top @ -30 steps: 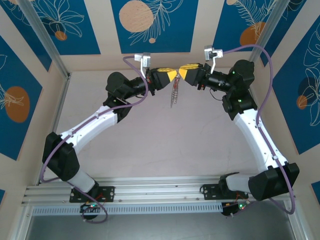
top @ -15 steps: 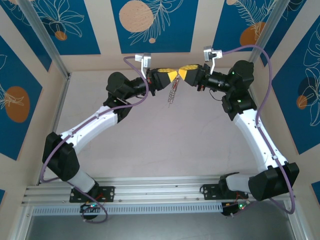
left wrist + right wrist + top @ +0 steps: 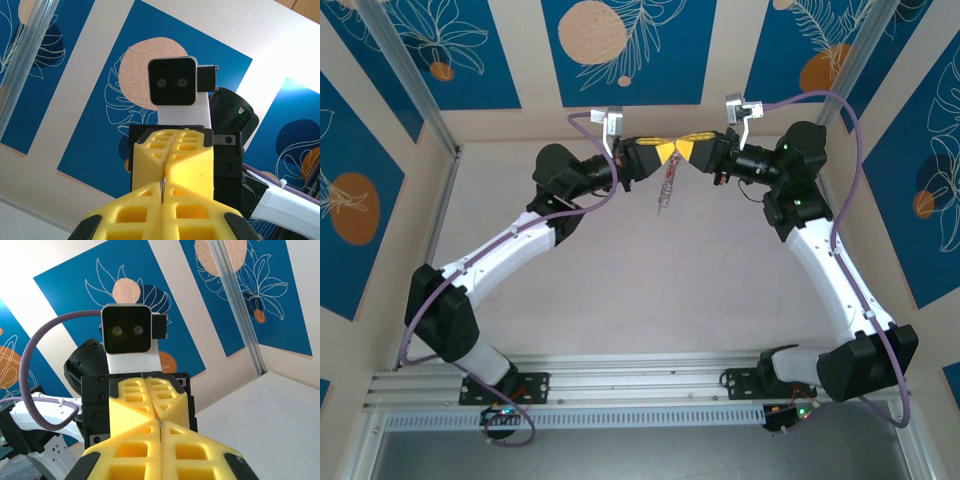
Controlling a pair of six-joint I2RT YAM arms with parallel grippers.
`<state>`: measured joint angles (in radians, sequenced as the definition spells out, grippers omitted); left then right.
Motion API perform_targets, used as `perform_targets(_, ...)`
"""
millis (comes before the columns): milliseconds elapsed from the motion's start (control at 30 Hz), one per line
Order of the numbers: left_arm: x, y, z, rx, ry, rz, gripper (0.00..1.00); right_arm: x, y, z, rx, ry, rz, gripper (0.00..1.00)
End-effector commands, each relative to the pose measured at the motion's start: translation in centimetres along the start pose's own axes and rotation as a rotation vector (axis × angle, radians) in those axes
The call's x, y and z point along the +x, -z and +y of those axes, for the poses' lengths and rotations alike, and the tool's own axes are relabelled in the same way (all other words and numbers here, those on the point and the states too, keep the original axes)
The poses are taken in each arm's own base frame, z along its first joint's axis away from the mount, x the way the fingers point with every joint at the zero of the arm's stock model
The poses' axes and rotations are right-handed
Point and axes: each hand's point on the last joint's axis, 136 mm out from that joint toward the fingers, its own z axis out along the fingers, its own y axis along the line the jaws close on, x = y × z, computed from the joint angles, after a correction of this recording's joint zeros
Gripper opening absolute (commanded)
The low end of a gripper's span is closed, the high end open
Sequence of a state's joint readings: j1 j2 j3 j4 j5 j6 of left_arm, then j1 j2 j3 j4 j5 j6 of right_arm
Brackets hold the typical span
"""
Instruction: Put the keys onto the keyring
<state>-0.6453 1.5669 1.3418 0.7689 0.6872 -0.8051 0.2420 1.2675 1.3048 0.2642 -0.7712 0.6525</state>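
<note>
Top external view: your two arms reach toward each other over the far part of the table [image 3: 620, 275], and the left gripper [image 3: 668, 152] and right gripper [image 3: 688, 150] sit tip to tip up in the air. The keyring [image 3: 666, 187] dangles just under that meeting spot, a touch to the left gripper's side, silvery bits hanging down. On the left wrist cam your left claw is pressed together with a thin metal edge [image 3: 162, 186] nipped in its seam, which looks like the loop's rim. The right claw is squeezed tight too, nose to nose with it. The right wrist cam shows a sliver [image 3: 159, 424] at its seam, but I can't tell which piece that is.
</note>
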Motion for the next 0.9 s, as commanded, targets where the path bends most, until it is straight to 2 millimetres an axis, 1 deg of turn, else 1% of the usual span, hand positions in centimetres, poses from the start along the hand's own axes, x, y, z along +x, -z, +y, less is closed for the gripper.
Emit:
perform_targets(0,-1.6,-0.5,-2.2,0.041,-0.065,-0.020,0.00,0.6,0.1,-0.4,0.018,-0.011,0.026,0.00)
perform_targets(67,-1.6,-0.3,-1.9,0.000,-0.074,-0.008,0.00,0.3,0.4,-0.6,0.048,-0.007,0.028,0.00)
perform_targets(100,-1.6,-0.1,-1.8,-0.016,-0.084,-0.002,0.05,0.2,0.5,-0.7,0.061,-0.005,0.032,0.00)
perform_targets(167,-1.7,0.4,-1.9,-0.045,-0.110,0.018,0.23,0.1,0.6,-0.9,0.085,0.002,0.054,0.00)
perform_targets(233,-1.8,1.0,-2.1,-0.077,-0.145,0.049,0.37,0.2,0.6,-1.0,0.099,0.014,0.081,0.00)
perform_targets(333,-1.9,2.0,-2.6,-0.115,-0.207,0.094,0.52,0.3,0.6,-1.2,0.124,0.040,0.123,0.00)
perform_targets(400,-2.0,2.7,-2.8,-0.138,-0.250,0.118,0.57,0.3,0.5,-1.2,0.139,0.069,0.147,0.00)
perform_targets(567,-2.1,4.1,-2.9,-0.168,-0.330,0.195,0.65,0.4,0.1,-0.7,0.140,0.130,0.217,0.00)
perform_targets(733,-1.7,5.0,-1.8,-0.174,-0.356,0.291,0.67,1.0,-0.7,0.4,0.120,0.185,0.317,0.00)
perform_targets(867,-1.2,5.3,-1.1,-0.155,-0.365,0.358,0.69,1.9,-1.5,0.7,0.127,0.216,0.399,0.00)
